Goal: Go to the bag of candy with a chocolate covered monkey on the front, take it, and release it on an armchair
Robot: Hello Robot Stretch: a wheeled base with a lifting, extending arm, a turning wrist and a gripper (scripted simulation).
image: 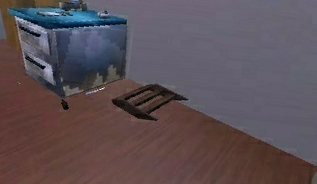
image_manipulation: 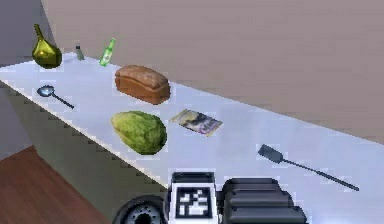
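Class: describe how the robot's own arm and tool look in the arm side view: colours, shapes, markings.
The arm is a dark, ribbed block. Left of it sits a white square with black marks. Left again, the tool shows as a dark rounded body with a grey ring; its fingers cannot be made out.

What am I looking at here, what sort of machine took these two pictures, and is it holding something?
It is a wheeled robot with one reaching arm, shown in a simulated house. One camera looks ahead: a blue-topped drawer cabinet and a dark flat rack on a wooden floor. The other looks sideways at a white counter holding a loaf of bread, a green melon-like thing, a flat printed packet, a spatula and a green bottle. The marked white square at the bottom is the arm's end; whether its fingers hold anything cannot be told.
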